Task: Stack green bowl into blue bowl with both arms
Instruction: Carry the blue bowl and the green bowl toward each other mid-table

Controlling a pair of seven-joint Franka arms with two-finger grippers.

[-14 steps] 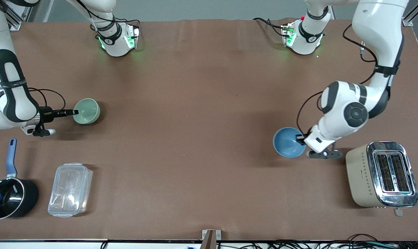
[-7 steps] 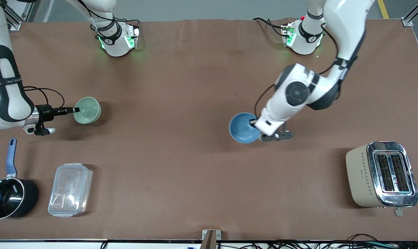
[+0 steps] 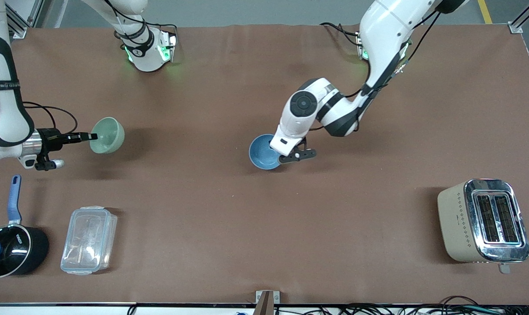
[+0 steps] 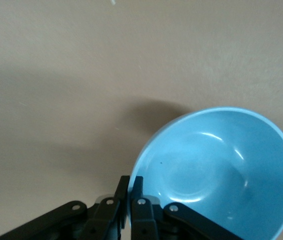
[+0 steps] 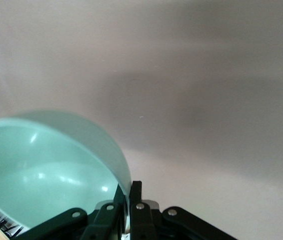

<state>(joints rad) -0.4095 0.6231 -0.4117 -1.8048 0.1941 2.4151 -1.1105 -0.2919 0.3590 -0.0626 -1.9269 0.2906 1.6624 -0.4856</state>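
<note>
The green bowl (image 3: pixel 107 135) hangs tilted in my right claw (image 3: pixel 91 137), pinched at its rim above the worktop (image 3: pixel 212 210) toward my right arm's end. My left claw (image 3: pixel 276 152) is clenched on the rim of the blue bowl (image 3: pixel 262 152), over the middle of the worktop. A black saucepan (image 3: pixel 12 249), a clear lidded container (image 3: pixel 88 239) and a toaster (image 3: pixel 483 221) sit nearer the front camera.

Green bowl (image 3: pixel 108 135): pale mint green, plain, glossy. Blue bowl (image 3: pixel 262 152): light sky blue, plain — glossy highlights inside. Table (image 3: pixel 229 218): uniform brown. Toaster (image 3: pixel 483 221): beige body with a small diamond pattern, chrome top. Saucepan (image 3: pixel 12 249): black with a blue handle. Lidded container (image 3: pixel 88 239): clear, colourless. Arms — white with black bands.
</note>
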